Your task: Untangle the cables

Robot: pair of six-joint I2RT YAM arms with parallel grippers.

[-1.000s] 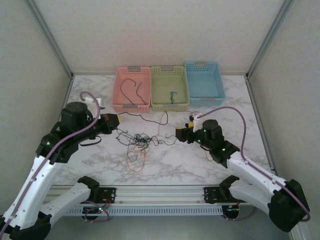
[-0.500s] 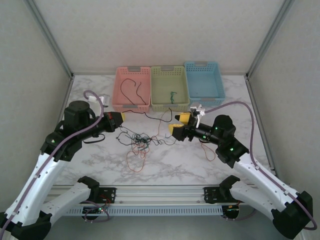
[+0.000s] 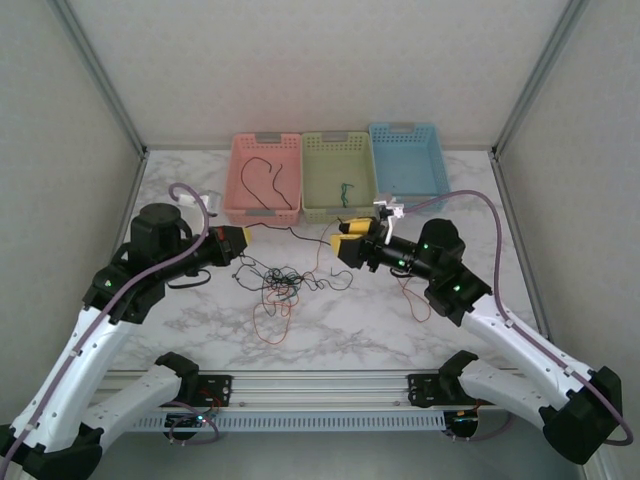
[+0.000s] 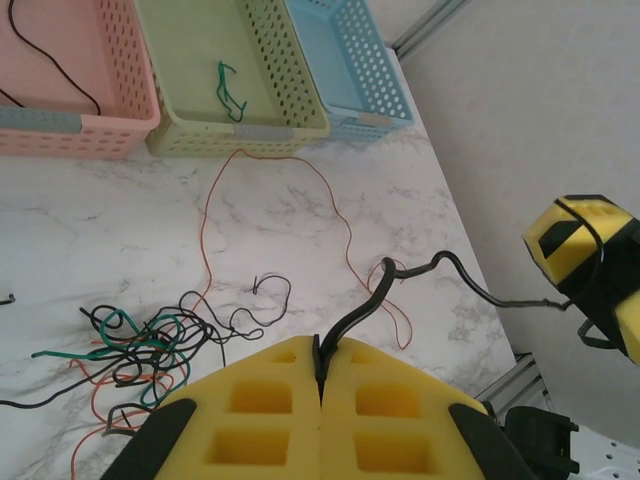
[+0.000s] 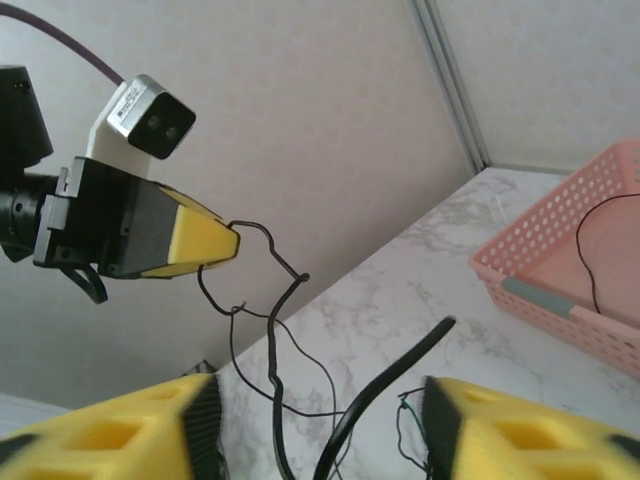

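Top view, surroundings: you have a pink basket (image 3: 265, 205), a green basket (image 3: 340, 210) and a blue basket (image 3: 408, 185) side by side at the far edge of the counter (image 3: 360, 330).
Top view, cables: the cables (image 3: 275, 285) lie knotted on the counter in front of the pink and green baskets, between the left end effector (image 3: 240, 243) and the right end effector (image 3: 345, 245). They are thin black, green and red strands.
Top view, strays: two black wires lie in the pink basket and a green wire (image 3: 345, 192) in the green basket. A red loop (image 3: 415, 300) lies beneath your right arm.
Left wrist view: the yellow pads are pressed together, pinching a black cable (image 4: 360, 305) that rises off the counter towards the right end effector. The knot lies to the lower left.
Right wrist view: the fingers stand spread. A black strand passes between them, and you can see it touch neither pad.
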